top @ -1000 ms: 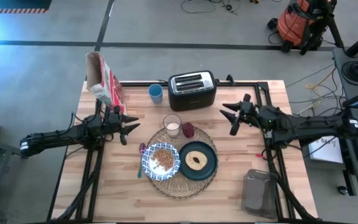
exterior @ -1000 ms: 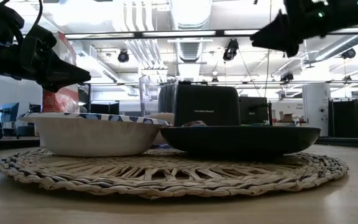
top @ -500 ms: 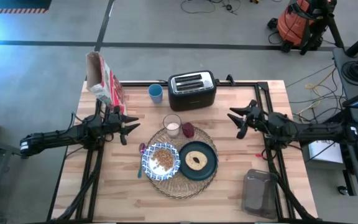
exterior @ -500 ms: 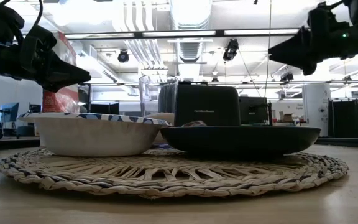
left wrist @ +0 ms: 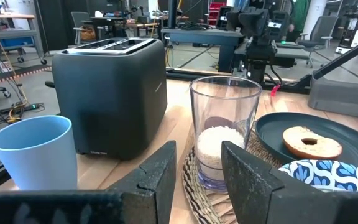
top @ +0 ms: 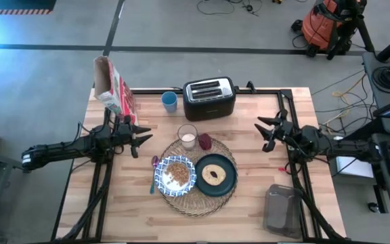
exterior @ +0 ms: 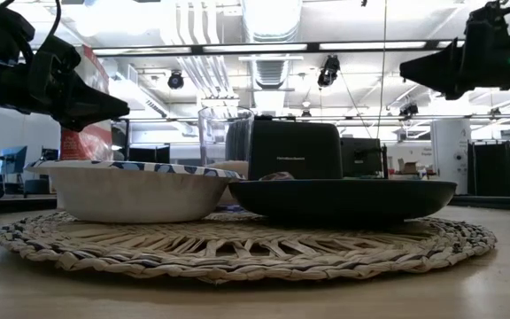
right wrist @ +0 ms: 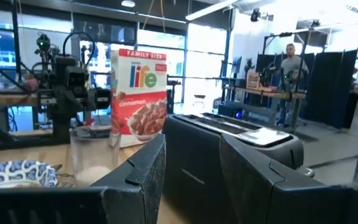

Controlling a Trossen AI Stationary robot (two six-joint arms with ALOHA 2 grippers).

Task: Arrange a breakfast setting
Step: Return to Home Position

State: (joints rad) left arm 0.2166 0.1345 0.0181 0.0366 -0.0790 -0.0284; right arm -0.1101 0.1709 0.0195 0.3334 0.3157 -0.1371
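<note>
Your right gripper (top: 263, 133) is pulling back toward the table's right edge. It is sitting farther right than a second ago, with its fingers apart and holding nothing. Your left gripper (top: 141, 141) is waiting at the left, unmoved, fingers also apart and empty. That retreat suggests the arranging is finishing.

The woven placemat (top: 198, 207) is lying near centre, carrying the patterned bowl (top: 158, 175) on its left and the teal plate (top: 231, 177) on its right. The glass of milk (top: 187, 136) and the dark-red item (top: 204, 141) are sitting at its far edge. The spoon (top: 154, 167) is lying just left of the bowl.

The cereal box (right wrist: 138, 93) is showing "FAMILY SIZE", "life" and "cinnamon". The toaster (exterior: 295, 151) is showing front lettering too small to read.
</note>
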